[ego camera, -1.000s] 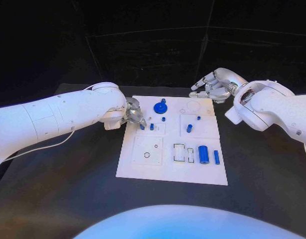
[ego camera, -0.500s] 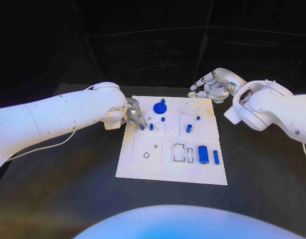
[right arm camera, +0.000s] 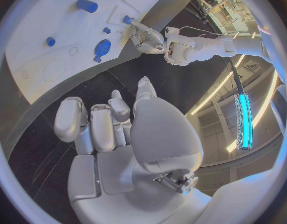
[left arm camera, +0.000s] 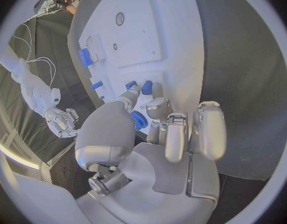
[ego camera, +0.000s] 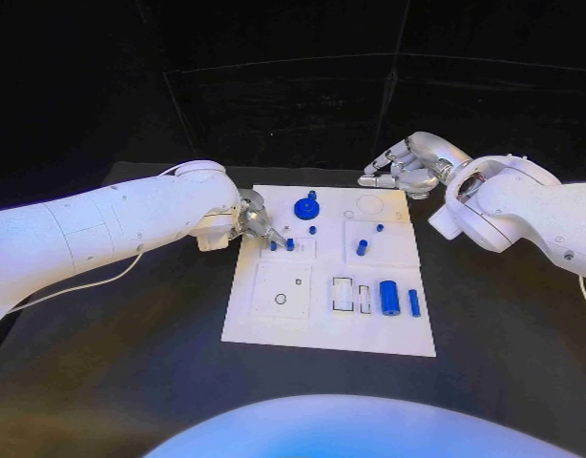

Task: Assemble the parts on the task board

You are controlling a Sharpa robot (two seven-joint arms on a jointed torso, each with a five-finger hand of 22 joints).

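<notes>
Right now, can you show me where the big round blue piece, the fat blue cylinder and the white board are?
Round blue piece (ego camera: 305,208), head view, its flat top.
Blue cylinder (ego camera: 389,297), head view, its middle.
White board (ego camera: 327,334), head view, bare near part.

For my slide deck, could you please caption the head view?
Left robot hand at the board's left edge; right robot hand open beyond its far corner.
</notes>
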